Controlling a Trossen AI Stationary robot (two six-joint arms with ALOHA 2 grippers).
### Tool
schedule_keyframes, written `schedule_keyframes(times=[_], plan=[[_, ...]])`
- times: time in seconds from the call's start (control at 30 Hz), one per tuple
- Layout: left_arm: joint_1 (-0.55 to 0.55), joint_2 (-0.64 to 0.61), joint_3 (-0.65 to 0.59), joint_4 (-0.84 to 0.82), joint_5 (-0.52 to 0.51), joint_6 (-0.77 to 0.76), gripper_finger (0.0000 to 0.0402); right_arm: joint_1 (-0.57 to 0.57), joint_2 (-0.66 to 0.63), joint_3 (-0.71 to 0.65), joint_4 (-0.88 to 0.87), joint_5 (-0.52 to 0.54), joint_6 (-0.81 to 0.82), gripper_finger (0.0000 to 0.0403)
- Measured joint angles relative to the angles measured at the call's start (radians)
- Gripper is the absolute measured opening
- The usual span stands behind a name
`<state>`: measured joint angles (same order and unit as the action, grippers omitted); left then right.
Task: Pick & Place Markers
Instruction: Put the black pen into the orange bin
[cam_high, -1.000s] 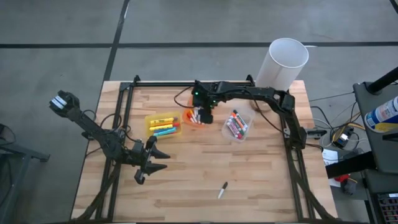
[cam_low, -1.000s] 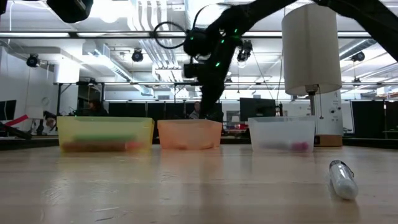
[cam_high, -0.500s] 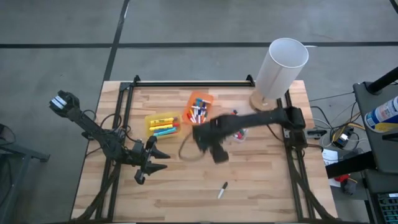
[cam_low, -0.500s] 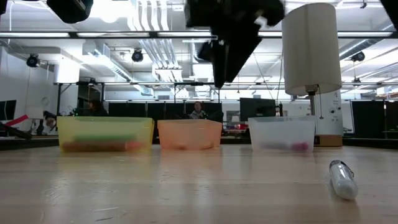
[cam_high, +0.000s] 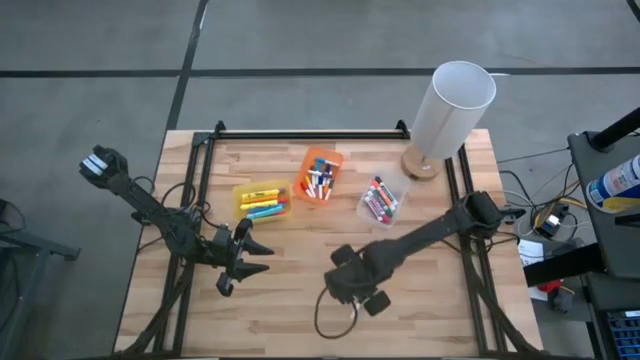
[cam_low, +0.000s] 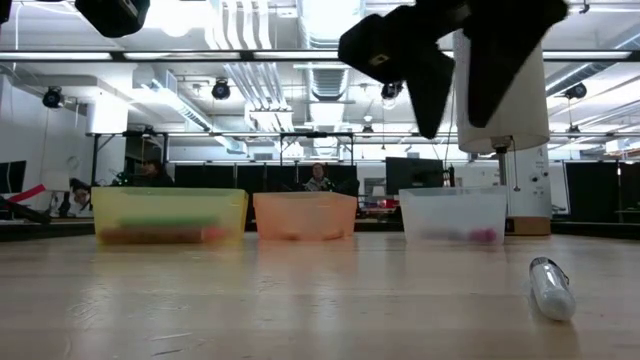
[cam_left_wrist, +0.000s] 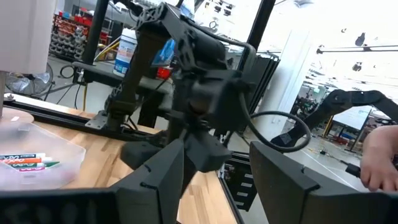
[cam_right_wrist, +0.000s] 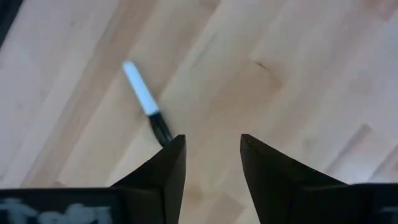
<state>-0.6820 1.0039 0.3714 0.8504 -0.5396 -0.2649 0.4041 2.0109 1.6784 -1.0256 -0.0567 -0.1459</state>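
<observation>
Three bins, yellow (cam_high: 262, 200), orange (cam_high: 320, 178) and clear (cam_high: 382, 200), hold sorted markers, one white marker (cam_right_wrist: 145, 102) lies loose on the table (cam_high: 440, 290) beneath the right gripper (cam_right_wrist: 211, 163), fingers apart and empty, while the left gripper (cam_high: 250, 256) waits open.

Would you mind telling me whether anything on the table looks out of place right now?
One white marker with a dark cap lies loose on the bare table, apart from the markers sorted into the three bins. The right gripper hovers open above it; the left gripper waits nearby.
</observation>
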Motion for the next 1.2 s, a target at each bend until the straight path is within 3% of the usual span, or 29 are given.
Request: schedule_keyframes(times=[0.37, 0.93, 1.2], plan=[[0.000, 0.000, 0.000, 0.002, 0.000, 0.000, 0.0179, 0.109, 0.001, -0.143, 0.210, 0.000, 0.041, 0.0132], [0.000, 0.000, 0.000, 0.000, 0.000, 0.000, 0.0179, 0.117, 0.001, -0.307, 0.425, -0.017, 0.050, 0.0129], [0.000, 0.000, 0.000, 0.000, 0.000, 0.000, 0.0179, 0.117, 0.001, -0.372, 0.469, -0.020, 0.067, 0.0106]])
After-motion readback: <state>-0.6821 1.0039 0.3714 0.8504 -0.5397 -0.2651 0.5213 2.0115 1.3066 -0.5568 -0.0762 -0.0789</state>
